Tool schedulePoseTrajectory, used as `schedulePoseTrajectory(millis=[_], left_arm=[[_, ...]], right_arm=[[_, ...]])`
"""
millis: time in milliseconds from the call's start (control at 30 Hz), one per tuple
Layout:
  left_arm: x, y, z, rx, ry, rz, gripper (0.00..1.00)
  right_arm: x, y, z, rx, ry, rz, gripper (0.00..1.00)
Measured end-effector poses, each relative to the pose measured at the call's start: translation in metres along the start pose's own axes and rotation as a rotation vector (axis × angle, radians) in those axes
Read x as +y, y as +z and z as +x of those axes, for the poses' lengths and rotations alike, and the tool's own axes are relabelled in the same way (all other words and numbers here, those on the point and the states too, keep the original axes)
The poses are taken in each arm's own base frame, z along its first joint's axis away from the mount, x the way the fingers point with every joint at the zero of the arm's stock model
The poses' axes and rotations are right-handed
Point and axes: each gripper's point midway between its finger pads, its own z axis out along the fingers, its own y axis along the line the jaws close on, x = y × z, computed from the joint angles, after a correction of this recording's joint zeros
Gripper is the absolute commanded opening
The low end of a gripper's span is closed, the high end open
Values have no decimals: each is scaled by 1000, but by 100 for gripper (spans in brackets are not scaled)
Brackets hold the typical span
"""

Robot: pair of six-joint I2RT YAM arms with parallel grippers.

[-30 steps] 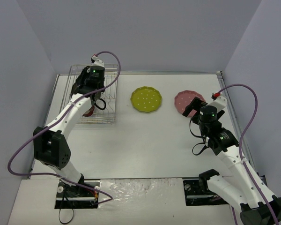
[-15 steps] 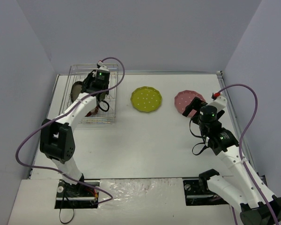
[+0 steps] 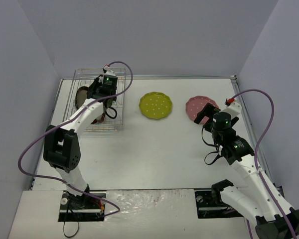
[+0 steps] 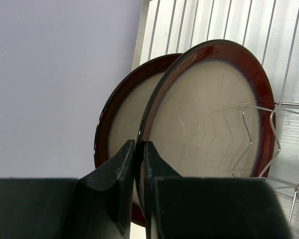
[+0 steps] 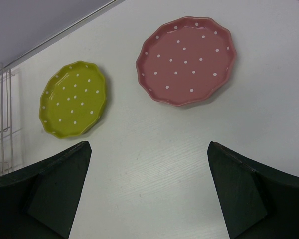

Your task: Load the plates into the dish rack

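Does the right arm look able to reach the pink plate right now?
Probably yes. The right hand is open and empty, and the pink plate lies flat just ahead of it, clear of the yellow-green plate, nothing between them.

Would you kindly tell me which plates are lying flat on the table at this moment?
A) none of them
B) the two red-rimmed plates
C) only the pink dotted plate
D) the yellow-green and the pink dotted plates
D: the yellow-green plate and the pink plate lie flat on the table side by side, while the front red-rimmed plate and the rear red-rimmed plate stand on edge in the dish rack.
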Motion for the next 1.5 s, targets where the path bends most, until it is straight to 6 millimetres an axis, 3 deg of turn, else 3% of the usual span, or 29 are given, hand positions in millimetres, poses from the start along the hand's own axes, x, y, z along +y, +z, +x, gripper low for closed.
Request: schedulePoseTrajectory(millis=[833, 1100, 1267, 1500], left_arm=[[9, 7, 8, 72, -6, -113, 4], [13, 9, 13, 88, -28, -124, 15], [20, 11, 20, 115, -14, -144, 32], [24, 10, 23, 127, -10, -152, 36]], right_arm=[[2, -1, 0, 2, 2, -10, 100], [2, -1, 0, 3, 2, -11, 100], [1, -1, 1, 4, 1, -11, 100], [1, 0, 3, 8, -1, -9, 100]])
